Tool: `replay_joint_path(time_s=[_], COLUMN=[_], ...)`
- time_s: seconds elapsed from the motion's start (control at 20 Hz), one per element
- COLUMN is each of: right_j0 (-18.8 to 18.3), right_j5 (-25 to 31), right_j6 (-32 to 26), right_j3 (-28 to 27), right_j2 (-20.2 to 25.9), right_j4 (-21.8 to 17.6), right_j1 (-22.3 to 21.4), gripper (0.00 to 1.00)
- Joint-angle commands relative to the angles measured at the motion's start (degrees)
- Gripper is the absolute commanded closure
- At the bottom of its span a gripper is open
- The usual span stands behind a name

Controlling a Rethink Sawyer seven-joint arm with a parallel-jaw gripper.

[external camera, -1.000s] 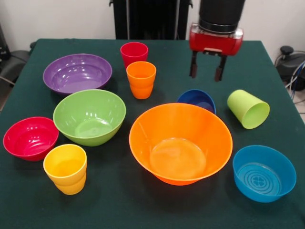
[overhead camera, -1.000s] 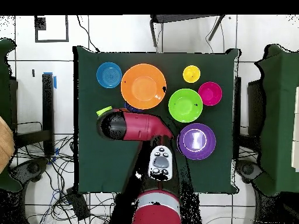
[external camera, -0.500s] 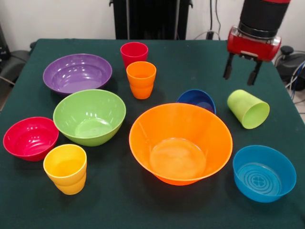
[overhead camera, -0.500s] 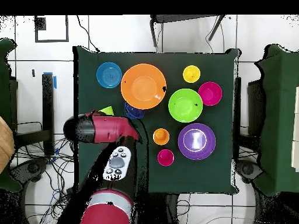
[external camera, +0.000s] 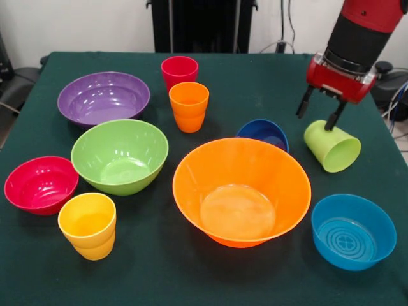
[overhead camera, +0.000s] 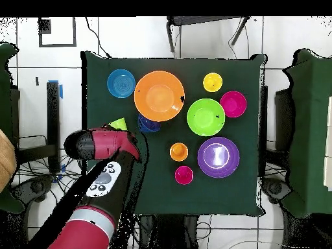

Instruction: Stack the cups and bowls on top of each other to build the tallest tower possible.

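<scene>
Front view gives you ten glossy plastic pieces spread apart on a dark green cloth-covered counter (external camera: 255, 76), none stacked: six round bowls and four tapered cups. The bowls are a large orange bowl (external camera: 242, 191) near the middle, a purple bowl (external camera: 103, 97), a lime green bowl (external camera: 120, 155), a smaller red bowl (external camera: 41, 185), a dark blue bowl (external camera: 264, 134) partly hidden behind the orange one, and a light blue bowl (external camera: 353, 231) with raised rings on its inner base. Three cups stand upright: a red cup (external camera: 179, 72), an orange cup (external camera: 189, 106) just in front of it, and a yellow cup (external camera: 88, 225). The light green cup (external camera: 331, 146) lies on its side, mouth toward you. Your gripper (external camera: 317, 114) hangs tilted just above that fallen cup's closed end, its two dark fingers (external camera: 303, 102) spread apart and empty; whether one fingertip touches the cup is unclear. Overhead, the arm hides most of the green cup.
</scene>
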Motion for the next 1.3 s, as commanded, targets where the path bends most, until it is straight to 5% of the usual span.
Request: replay_joint_path(time_s=[0.05, 1.3], right_j0=[3.5, -0.1], right_j5=[-0.4, 8.4], right_j6=[15.0, 7.8], right_j3=[-5.9, -8.5], right_j2=[-4.3, 0.8], right_j4=[2.7, 1.8], right_j1=[8.3, 1.6], gripper=[0.00, 0.00])
